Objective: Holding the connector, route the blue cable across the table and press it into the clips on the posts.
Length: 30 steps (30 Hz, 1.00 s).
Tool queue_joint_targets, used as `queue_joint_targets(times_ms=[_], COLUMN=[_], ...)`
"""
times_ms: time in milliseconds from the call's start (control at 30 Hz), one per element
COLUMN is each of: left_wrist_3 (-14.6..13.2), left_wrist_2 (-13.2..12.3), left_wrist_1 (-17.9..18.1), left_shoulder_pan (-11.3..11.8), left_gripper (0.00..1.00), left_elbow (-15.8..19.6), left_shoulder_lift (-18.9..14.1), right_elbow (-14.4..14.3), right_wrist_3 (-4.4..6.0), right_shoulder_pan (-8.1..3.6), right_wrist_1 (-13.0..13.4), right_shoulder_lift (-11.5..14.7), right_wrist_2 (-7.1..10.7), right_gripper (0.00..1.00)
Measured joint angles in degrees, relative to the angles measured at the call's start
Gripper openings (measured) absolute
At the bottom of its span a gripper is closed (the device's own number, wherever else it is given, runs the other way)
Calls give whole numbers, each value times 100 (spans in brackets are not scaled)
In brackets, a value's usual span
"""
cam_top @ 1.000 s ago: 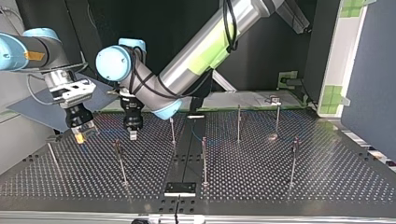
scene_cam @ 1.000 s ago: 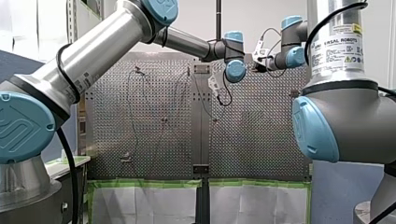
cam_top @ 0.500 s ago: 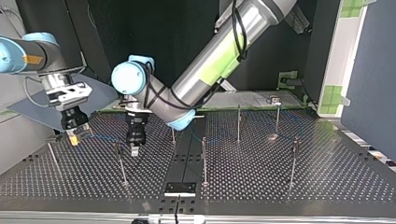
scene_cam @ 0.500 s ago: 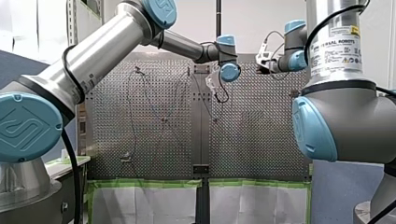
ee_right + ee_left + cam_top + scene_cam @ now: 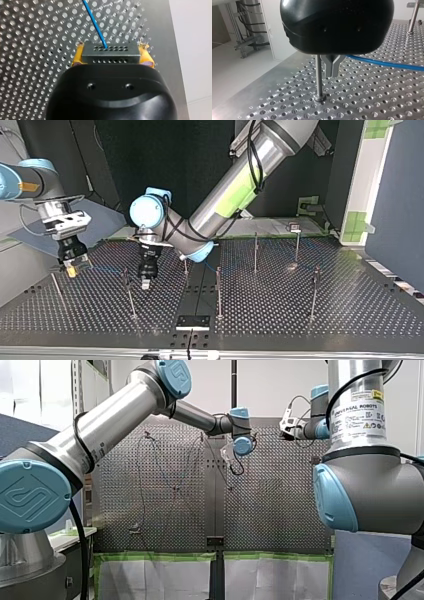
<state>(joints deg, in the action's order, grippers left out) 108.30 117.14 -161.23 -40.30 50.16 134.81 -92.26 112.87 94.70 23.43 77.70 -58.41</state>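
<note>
My right claw [image 5: 110,57] is clenched on the connector [image 5: 110,50]. Its yellow pads [image 5: 77,57] show at either side of the black block, low over the desk [image 5: 300,320] at the top view's left. The blue cable [image 5: 387,64] leaves the connector's face and runs over the perforated surface toward my left claw [image 5: 332,67]. That claw's 2 metal fingers are pressed together with nothing visible between them. The cable passes behind them, and I cannot tell whether it touches. A post [image 5: 319,77] stands just beside those fingers.

The closeness to the post looks like the main hazard: a small sideways error by my left claw would likely knock or bend it. The left claw does not appear to grip the cable, so pushing down with closed fingers could let the thin line roll off and miss the clip [image 5: 125,276]. Tension matters too. If my right claw pulls too hard, the cable may strain at the connector or twist the block askew in the pads. If the cable is too slack, it may sag below the clip or snag a neighbouring post.
</note>
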Motion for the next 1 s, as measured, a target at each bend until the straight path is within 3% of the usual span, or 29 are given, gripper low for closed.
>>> queue_joint_targets(times_ms=[133,167,200,267,300,333,367,400,467,1000], left_wrist_3=[-13,-11,-11,-9,-6,0,10,19,43,431], left_wrist_2=[11,24,41,101,136,176,231,272,373,1186], left_wrist_1=[-36,-55,-74,-138,-175,-218,-274,-314,-417,-1227], left_shoulder_pan=[-3,-10,-19,-49,-64,-77,-93,-106,-141,-449], left_gripper=[4,20,20,48,48,59,76,76,100,100], left_elbow=[0,1,1,1,0,0,1,0,0,3], left_shoulder_lift=[4,4,4,4,4,4,4,2,2,-124], right_elbow=[3,7,11,14,16,18,22,26,31,92], right_wrist_3=[0,0,0,-2,-7,-13,-19,-27,-35,-10], right_shoulder_pan=[-56,-66,-75,-84,-86,-87,-87,-87,-85,-73], right_wrist_1=[19,22,27,33,35,38,40,43,49,74], right_shoulder_lift=[-9,-10,-10,-11,-12,-12,-12,-12,-13,-78], right_wrist_2=[47,67,99,142,168,188,212,249,310,499], right_gripper=[0,0,0,0,0,0,0,0,0,0])
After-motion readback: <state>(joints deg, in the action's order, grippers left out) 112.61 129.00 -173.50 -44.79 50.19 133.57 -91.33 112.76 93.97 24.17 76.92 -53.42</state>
